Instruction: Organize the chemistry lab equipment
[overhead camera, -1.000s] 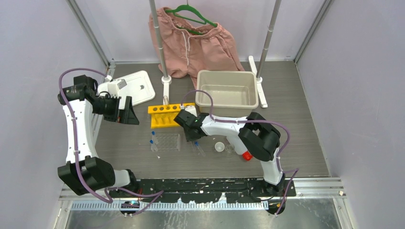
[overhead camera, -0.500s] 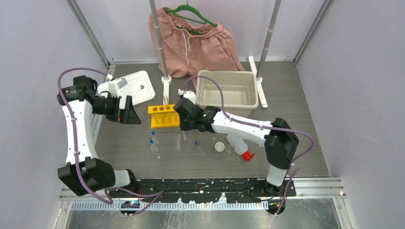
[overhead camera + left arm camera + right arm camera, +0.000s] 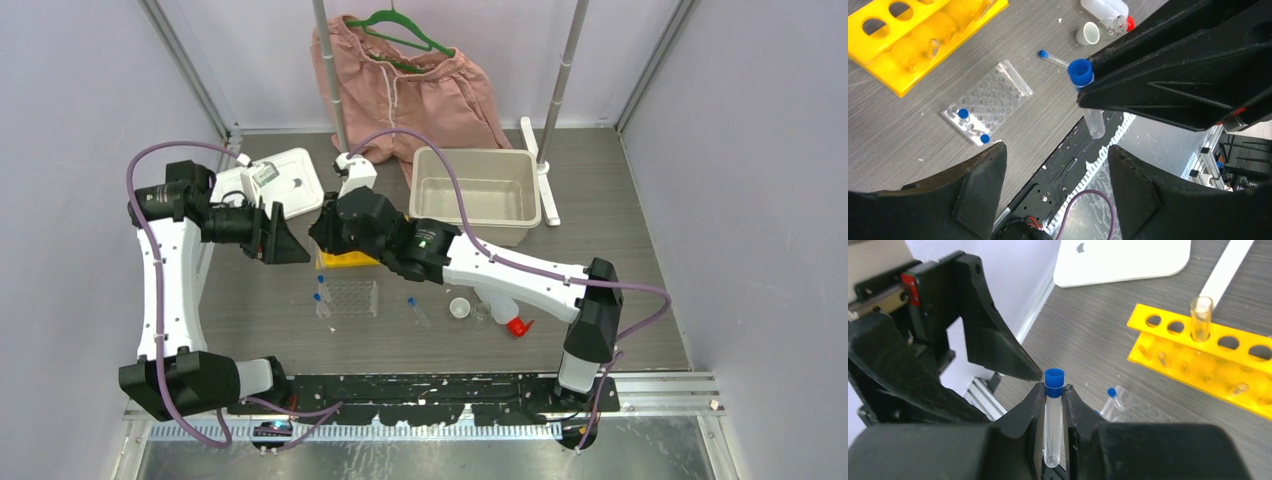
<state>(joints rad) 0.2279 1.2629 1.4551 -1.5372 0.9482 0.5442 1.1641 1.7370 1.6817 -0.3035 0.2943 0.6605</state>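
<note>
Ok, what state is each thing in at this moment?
Right gripper: shut on blue-capped tube.
Left gripper: open, empty.
Yellow rack: upright, one amber tube in it.
Grid rack: two capped tubes in it.
Loose tube: lying on table.
Squeeze bottle: on its side, capped.
</note>
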